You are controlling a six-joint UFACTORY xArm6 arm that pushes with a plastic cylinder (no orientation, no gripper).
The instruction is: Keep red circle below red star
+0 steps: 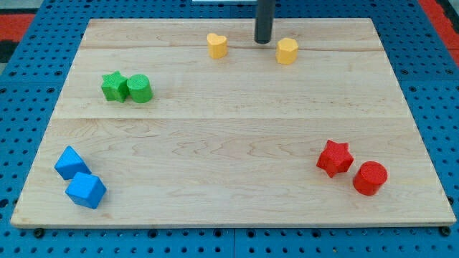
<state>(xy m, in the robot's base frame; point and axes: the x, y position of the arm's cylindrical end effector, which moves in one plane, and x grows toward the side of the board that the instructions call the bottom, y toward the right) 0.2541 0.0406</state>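
The red circle (369,178) lies near the board's lower right corner, touching or all but touching the red star (335,158), which sits just to its upper left; the circle is thus already lower in the view than the star, though offset toward the view's right. My tip (264,41) stands well apart from both, at the view's top, between the yellow heart (216,45) and the yellow hexagon (287,51), nearer the hexagon. There is no pincer on this rig: the arm ends in a plain rod, so nothing is spread, pressed or pinched, and all contact must be by pushing. Judged from appearance, the circle is a small, light, rigid puck that should slide readily on the smooth wooden board (229,129); its round wall will likely roll off an off-centre push, so contact should be square through its middle. To shift it leftward under the star, the right-hand wall is the face to press. Risk: the board's edge is close, and any push toward the star disturbs both. The green star (112,85), green circle (139,88) and two blue blocks (79,178) lie far off, at left.
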